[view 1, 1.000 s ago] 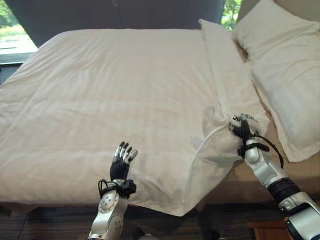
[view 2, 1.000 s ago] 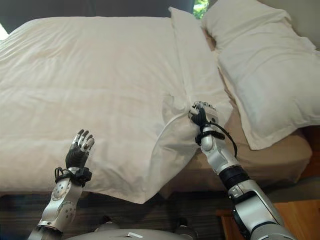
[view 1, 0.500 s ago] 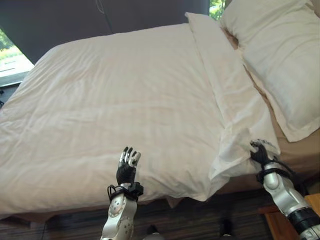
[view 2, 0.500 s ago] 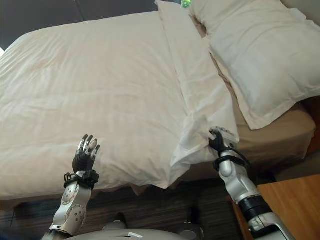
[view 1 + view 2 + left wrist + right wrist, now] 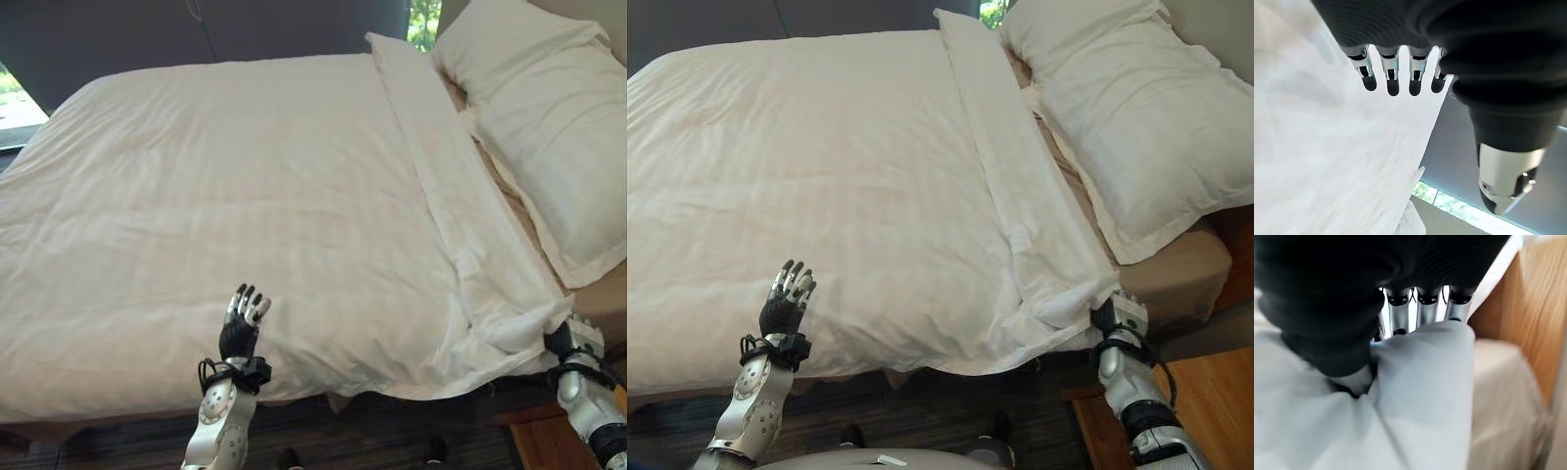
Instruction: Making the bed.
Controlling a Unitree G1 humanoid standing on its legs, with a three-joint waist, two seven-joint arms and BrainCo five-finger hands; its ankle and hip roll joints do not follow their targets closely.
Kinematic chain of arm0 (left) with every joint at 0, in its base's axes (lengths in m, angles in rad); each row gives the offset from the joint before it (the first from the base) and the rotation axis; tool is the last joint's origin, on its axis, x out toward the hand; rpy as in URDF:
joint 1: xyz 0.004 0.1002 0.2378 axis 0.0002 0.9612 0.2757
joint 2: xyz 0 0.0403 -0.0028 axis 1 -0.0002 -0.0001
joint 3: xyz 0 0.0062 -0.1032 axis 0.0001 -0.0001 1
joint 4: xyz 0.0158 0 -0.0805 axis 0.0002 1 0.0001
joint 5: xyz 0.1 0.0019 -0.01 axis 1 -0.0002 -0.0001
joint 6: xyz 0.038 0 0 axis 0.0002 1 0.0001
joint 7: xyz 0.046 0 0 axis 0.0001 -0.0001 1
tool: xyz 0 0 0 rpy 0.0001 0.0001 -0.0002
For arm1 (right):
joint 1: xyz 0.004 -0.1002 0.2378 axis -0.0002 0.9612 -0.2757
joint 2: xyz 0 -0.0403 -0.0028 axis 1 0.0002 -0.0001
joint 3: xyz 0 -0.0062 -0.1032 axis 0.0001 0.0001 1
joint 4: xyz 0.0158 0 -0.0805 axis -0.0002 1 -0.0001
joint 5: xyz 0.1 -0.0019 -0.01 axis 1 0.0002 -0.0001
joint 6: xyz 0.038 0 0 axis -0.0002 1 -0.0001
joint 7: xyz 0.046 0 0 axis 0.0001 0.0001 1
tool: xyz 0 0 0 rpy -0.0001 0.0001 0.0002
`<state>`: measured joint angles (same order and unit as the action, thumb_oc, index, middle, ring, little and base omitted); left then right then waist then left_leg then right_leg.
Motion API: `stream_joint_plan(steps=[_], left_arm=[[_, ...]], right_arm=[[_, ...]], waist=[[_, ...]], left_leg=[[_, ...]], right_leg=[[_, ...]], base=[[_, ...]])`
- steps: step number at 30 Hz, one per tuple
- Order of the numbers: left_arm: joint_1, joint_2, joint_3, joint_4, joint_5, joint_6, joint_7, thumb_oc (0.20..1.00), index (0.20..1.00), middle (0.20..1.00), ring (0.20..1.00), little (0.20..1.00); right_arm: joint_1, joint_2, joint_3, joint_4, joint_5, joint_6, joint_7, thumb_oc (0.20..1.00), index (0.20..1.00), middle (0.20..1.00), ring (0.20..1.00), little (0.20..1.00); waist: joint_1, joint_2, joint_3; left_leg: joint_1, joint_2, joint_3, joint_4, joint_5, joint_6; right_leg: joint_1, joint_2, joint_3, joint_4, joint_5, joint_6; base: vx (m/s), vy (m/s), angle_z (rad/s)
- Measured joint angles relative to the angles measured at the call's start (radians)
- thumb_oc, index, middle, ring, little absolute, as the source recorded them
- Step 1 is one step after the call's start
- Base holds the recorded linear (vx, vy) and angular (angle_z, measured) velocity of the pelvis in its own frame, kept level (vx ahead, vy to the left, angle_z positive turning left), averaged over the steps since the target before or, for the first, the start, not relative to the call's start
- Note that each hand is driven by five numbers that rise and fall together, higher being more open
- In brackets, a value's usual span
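duvet: white cotton duvet (image 5: 245, 196) spread flat over the bed, folded band along the edge nearest the pillow.
pillow: large white rectangular pillow (image 5: 549, 127) at the bed head, just beside the duvet's folded band.
right hand (image 5: 1122, 315): at the duvet's near corner by the pillow end, fingers (image 5: 1422, 308) curled round a fold of cloth.
left hand (image 5: 240, 323): raised over the duvet's near edge, well apart from that corner, fingers (image 5: 1393, 81) straight, holding nothing.
cabinet: brown wooden cabinet (image 5: 1200, 411) beside the duvet corner.

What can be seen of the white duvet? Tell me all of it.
The duvet is white cloth with faint stripes, spread nearly flat over the bed, lightly creased. A folded band runs along its pillow-side edge. Its near corner is bunched in the right hand, whose fingers curl round it. The left hand hovers open above its near edge.
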<state>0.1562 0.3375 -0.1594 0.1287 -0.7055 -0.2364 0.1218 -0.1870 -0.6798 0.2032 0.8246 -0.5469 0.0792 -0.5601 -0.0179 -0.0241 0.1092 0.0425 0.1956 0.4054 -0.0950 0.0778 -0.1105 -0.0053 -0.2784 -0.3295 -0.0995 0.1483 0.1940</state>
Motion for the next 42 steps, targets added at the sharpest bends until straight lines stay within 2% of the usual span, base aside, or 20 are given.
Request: stream_joint_plan(steps=[4, 7, 9, 10, 11, 12, 13, 16, 19, 23, 25, 28, 30, 33, 34, 35, 36, 40, 41, 42], left_arm=[[0.003, 0.029, -0.038, 0.0, -0.037, -0.002, -0.01, 1.0, 1.0, 1.0, 1.0, 1.0], [-0.005, 0.029, -0.064, -0.001, -0.038, -0.002, -0.011, 1.0, 1.0, 1.0, 1.0, 1.0], [-0.003, 0.027, -0.072, -0.003, -0.038, -0.001, -0.021, 1.0, 1.0, 1.0, 1.0, 1.0], [-0.003, 0.027, -0.07, -0.003, -0.038, -0.001, -0.029, 1.0, 1.0, 1.0, 1.0, 1.0], [-0.003, 0.027, -0.069, -0.004, -0.038, -0.001, -0.036, 1.0, 1.0, 1.0, 1.0, 1.0], [-0.003, 0.027, -0.068, -0.004, -0.039, 0.001, -0.046, 1.0, 1.0, 1.0, 1.0, 1.0], [-0.003, 0.027, -0.068, -0.004, -0.039, 0.006, -0.057, 1.0, 1.0, 1.0, 1.0, 1.0], [-0.003, 0.028, -0.061, -0.004, -0.041, 0.019, -0.067, 1.0, 1.0, 1.0, 1.0, 1.0], [0.003, 0.028, -0.035, -0.005, -0.078, 0.047, -0.09, 1.0, 1.0, 1.0, 1.0, 1.0], [0.008, 0.028, 0.02, -0.007, -0.078, 0.077, -0.098, 1.0, 1.0, 1.0, 1.0, 1.0], [0.022, 0.028, 0.057, -0.006, -0.078, 0.089, -0.096, 1.0, 1.0, 1.0, 1.0, 1.0], [0.028, 0.02, 0.067, -0.007, -0.078, 0.102, -0.096, 1.0, 1.0, 1.0, 1.0, 1.0], [0.031, 0.017, 0.071, -0.006, -0.077, 0.117, -0.095, 1.0, 1.0, 1.0, 1.0, 1.0], [0.038, -0.002, 0.079, -0.006, -0.075, 0.126, -0.094, 1.0, 1.0, 1.0, 1.0, 1.0], [0.038, -0.013, 0.084, -0.006, -0.075, 0.129, -0.094, 1.0, 1.0, 1.0, 1.0, 1.0], [0.04, -0.023, 0.085, -0.006, -0.075, 0.131, -0.095, 1.0, 1.0, 1.0, 1.0, 1.0], [0.044, -0.025, 0.085, -0.006, -0.075, 0.132, -0.097, 1.0, 1.0, 1.0, 1.0, 1.0], [0.046, -0.025, 0.085, -0.005, -0.064, 0.139, -0.108, 1.0, 1.0, 1.0, 1.0, 1.0], [0.046, -0.026, 0.085, -0.005, -0.062, 0.139, -0.111, 1.0, 1.0, 1.0, 1.0, 1.0], [0.055, -0.024, 0.088, -0.004, -0.06, 0.139, -0.114, 1.0, 1.0, 1.0, 1.0, 1.0]], right_arm=[[-0.092, -0.105, 0.018, 0.067, 0.005, 0.017, 0.001, 0.2, 0.2, 0.2, 0.2, 0.2], [-0.169, -0.191, 0.06, 0.111, 0.007, 0.019, 0.026, 0.2, 0.2, 0.2, 0.2, 0.2], [-0.176, -0.195, 0.061, 0.125, 0.023, 0.015, 0.062, 0.2, 0.2, 0.2, 0.2, 0.2], [-0.173, -0.195, 0.061, 0.133, 0.047, 0.009, 0.087, 0.247, 0.247, 0.247, 0.247, 0.247], [-0.171, -0.195, 0.061, 0.137, 0.05, 0.005, 0.102, 0.426, 0.426, 0.426, 0.426, 0.426], [-0.166, -0.195, 0.06, 0.14, 0.058, 0.003, 0.123, 0.834, 0.834, 0.834, 0.834, 0.834], [-0.166, -0.195, 0.057, 0.169, 0.08, 0.002, 0.152, 1.0, 1.0, 1.0, 1.0, 1.0], [-0.165, -0.173, 0.012, 0.232, 0.132, -0.004, 0.18, 1.0, 1.0, 1.0, 1.0, 1.0], [-0.16, -0.144, -0.022, 0.293, 0.229, -0.015, 0.255, 1.0, 1.0, 1.0, 1.0, 1.0], [-0.069, -0.138, -0.095, 0.319, 0.357, 0.03, 0.404, 1.0, 1.0, 1.0, 1.0, 1.0], [-0.025, -0.141, -0.127, 0.282, 0.4, 0.063, 0.484, 1.0, 1.0, 1.0, 1.0, 1.0], [0.023, -0.171, -0.161, 0.194, 0.406, 0.096, 0.548, 1.0, 1.0, 1.0, 1.0, 1.0], [0.037, -0.2, -0.176, 0.099, 0.409, 0.127, 0.581, 1.0, 1.0, 1.0, 1.0, 1.0], [0.056, -0.241, -0.226, -0.091, 0.413, 0.144, 0.589, 1.0, 1.0, 1.0, 1.0, 1.0], [0.055, -0.232, -0.253, -0.118, 0.446, 0.138, 0.576, 0.89, 0.89, 0.89, 0.89, 0.89], [0.054, -0.222, -0.266, -0.132, 0.495, 0.123, 0.557, 0.442, 0.442, 0.442, 0.442, 0.442], [0.046, -0.202, -0.281, -0.128, 0.582, 0.1, 0.539, 0.2, 0.2, 0.2, 0.2, 0.2], [0.029, -0.112, -0.281, -0.103, 0.97, 0.014, 0.524, 0.2, 0.2, 0.2, 0.2, 0.2], [0.028, -0.096, -0.279, -0.104, 1.019, 0.0, 0.527, 0.2, 0.2, 0.2, 0.2, 0.2], [0.009, -0.054, -0.308, -0.11, 1.12, -0.014, 0.53, 0.2, 0.2, 0.2, 0.2, 0.2]], waist=[[0.004, 0.043, -0.001], [0.004, 0.093, 0.001], [0.006, 0.107, 0.004], [0.006, 0.112, 0.005], [0.006, 0.111, 0.007], [0.007, 0.111, 0.008], [0.009, 0.107, 0.011], [0.017, 0.094, 0.017], [0.022, 0.062, 0.024], [0.017, 0.016, 0.031], [0.002, -0.009, 0.026], [-0.019, -0.044, 0.018], [-0.033, -0.057, 0.009], [-0.035, -0.054, -0.019], [-0.034, -0.052, -0.025], [-0.03, -0.049, -0.04], [-0.023, -0.047, -0.052], [-0.007, -0.039, -0.074], [-0.001, -0.035, -0.076], [0.004, -0.032, -0.078]], left_leg=[[-0.062, -0.018, 0.012, 0.0, 0.007, 0.003], [-0.112, -0.036, 0.021, 0.0, 0.015, 0.012], [-0.112, -0.035, 0.024, 0.0, 0.016, 0.014], [-0.11, -0.033, 0.024, 0.0, 0.016, 0.013], [-0.109, -0.033, 0.023, 0.0, 0.016, 0.013], [-0.108, -0.033, 0.023, 0.0, 0.016, 0.013], [-0.099, -0.033, 0.02, 0.0, 0.015, 0.013], [-0.082, -0.029, 0.016, 0.0, 0.014, 0.011], [-0.056, -0.018, 0.014, 0.0, 0.012, 0.01], [-0.039, -0.002, 0.01, 0.0, 0.013, 0.01], [-0.028, 0.006, 0.015, 0.0, 0.011, 0.008], [-0.015, 0.011, 0.019, 0.0, 0.007, 0.01], [-0.007, 0.011, 0.022, 0.0, 0.006, 0.01], [0.004, 0.013, 0.024, 0.0, 0.004, 0.007], [0.009, 0.014, 0.024, -0.001, 0.004, 0.007], [0.011, 0.015, 0.024, -0.001, 0.002, 0.005], [0.011, 0.015, 0.022, -0.002, 0.002, 0.005], [0.012, 0.019, 0.019, -0.004, 0.003, 0.005], [0.012, 0.019, 0.019, -0.004, 0.003, 0.005], [0.012, 0.02, 0.017, -0.006, 0.004, 0.006]], right_leg=[[-0.069, -0.021, 0.009, 0.0, 0.015, 0.001], [-0.124, -0.037, 0.021, 0.0, 0.038, 0.005], [-0.128, -0.035, 0.025, 0.0, 0.04, 0.006], [-0.126, -0.034, 0.025, 0.0, 0.04, 0.006], [-0.125, -0.033, 0.024, 0.0, 0.039, 0.006], [-0.123, -0.033, 0.023, 0.0, 0.04, 0.006], [-0.111, -0.033, 0.017, 0.0, 0.039, 0.006], [-0.09, -0.029, 0.01, 0.0, 0.036, 0.006], [-0.061, -0.019, 0.007, -0.001, 0.028, 0.003], [-0.043, -0.003, 0.004, 0.0, 0.025, -0.001], [-0.036, 0.005, 0.005, 0.0, 0.02, -0.005], [-0.026, 0.009, 0.009, -0.001, 0.017, -0.007], [-0.022, 0.01, 0.012, -0.001, 0.016, -0.007], [-0.014, 0.012, 0.015, -0.001, 0.016, -0.007], [-0.008, 0.013, 0.015, -0.001, 0.015, -0.007], [-0.007, 0.014, 0.015, -0.001, 0.014, -0.007], [-0.005, 0.014, 0.013, -0.001, 0.011, -0.008], [0.0, 0.017, 0.011, -0.001, 0.01, -0.008], [0.0, 0.017, 0.01, -0.002, 0.01, -0.008], [0.002, 0.017, 0.009, -0.003, 0.008, -0.008]], base=[[-0.12, 0.088, -0.03], [-0.07, 0.048, -0.05], [0.01, -0.013, -0.03], [0.03, -0.034, -0.03], [0.0, 0.0, 0.0], [0.04, -0.047, 0.05], [0.03, -0.042, 0.06], [0.06, -0.063, 0.05], [0.01, -0.042, 0.01], [0.02, -0.038, -0.02], [0.02, -0.007, -0.08], [0.03, 0.006, -0.06], [0.02, 0.012, -0.05], [0.01, 0.014, -0.04], [0.0, 0.0, 0.0], [0.0, 0.0, 0.0], [0.0, 0.0, 0.0], [0.0, -0.001, 0.02], [0.03, -0.003, 0.04], [0.03, -0.005, 0.02]])
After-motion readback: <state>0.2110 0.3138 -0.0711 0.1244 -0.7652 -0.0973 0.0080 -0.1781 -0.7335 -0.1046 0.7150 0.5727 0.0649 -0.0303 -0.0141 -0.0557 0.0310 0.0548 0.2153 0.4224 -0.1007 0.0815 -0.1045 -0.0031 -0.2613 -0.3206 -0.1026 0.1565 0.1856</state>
